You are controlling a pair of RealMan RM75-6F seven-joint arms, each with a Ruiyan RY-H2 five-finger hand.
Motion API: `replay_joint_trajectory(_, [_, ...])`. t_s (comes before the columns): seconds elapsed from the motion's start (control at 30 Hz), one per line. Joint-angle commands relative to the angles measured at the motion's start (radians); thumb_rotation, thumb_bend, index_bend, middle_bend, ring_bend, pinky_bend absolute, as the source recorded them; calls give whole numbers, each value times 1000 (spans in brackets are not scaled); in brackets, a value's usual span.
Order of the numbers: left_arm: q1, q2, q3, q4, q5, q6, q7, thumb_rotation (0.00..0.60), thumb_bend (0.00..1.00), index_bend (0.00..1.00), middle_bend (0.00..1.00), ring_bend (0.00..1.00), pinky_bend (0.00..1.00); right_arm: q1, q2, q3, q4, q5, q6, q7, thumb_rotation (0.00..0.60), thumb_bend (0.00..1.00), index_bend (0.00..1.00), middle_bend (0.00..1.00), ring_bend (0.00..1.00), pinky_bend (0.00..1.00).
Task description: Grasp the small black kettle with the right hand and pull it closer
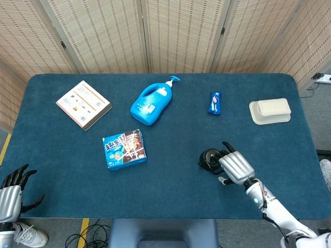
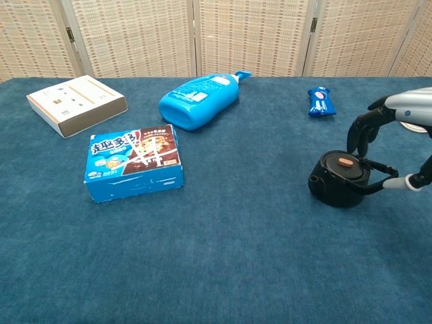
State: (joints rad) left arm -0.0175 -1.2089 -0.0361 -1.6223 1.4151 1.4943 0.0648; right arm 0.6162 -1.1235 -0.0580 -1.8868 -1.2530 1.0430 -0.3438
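Your right hand (image 2: 398, 145) hovers beside the small black kettle (image 2: 339, 178), fingers spread, gripping nothing (handle folded down). Your left hand (image 1: 10, 194) idles, fingers apart.

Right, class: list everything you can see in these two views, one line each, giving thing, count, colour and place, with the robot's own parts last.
small black kettle: one, black with a small brown knob on its lid, near-right part of the table
detergent bottle: one, blue, lying on its side, far centre
snack box: one, blue with brown, left of centre
flat box: one, white and tan, far left
small packet: one, blue, far right of centre
lidded container: one, cream, far right
table: one, covered in dark blue cloth
folding screens: beige woven panels behind the table
right hand: one, silver with black fingers, right beside the kettle
left hand: one, silver and black, off the table's near-left corner
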Motion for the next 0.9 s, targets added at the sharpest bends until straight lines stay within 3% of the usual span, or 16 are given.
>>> replay_joint_trajectory(0.03, [0,-1,-1,1,0,-1,-1,600,265,242,106,111,150,-5,-13,3,9,2,-6,-20,600,153,418,433,359,0])
replay_joint_trajectory(0.3, [2,-5,2,9,-3,-4,-6,600,265,242,106,111,150,-11,-36,13,30,32,-25,-58,600,159,466,478,389,0])
replay_joint_trajectory(0.9, [4,-12,3,17,-5,-10,-9,600,265,242,106,111,150,-13,-80,18,64,54,-50,-142,600,162,476,483,391,0])
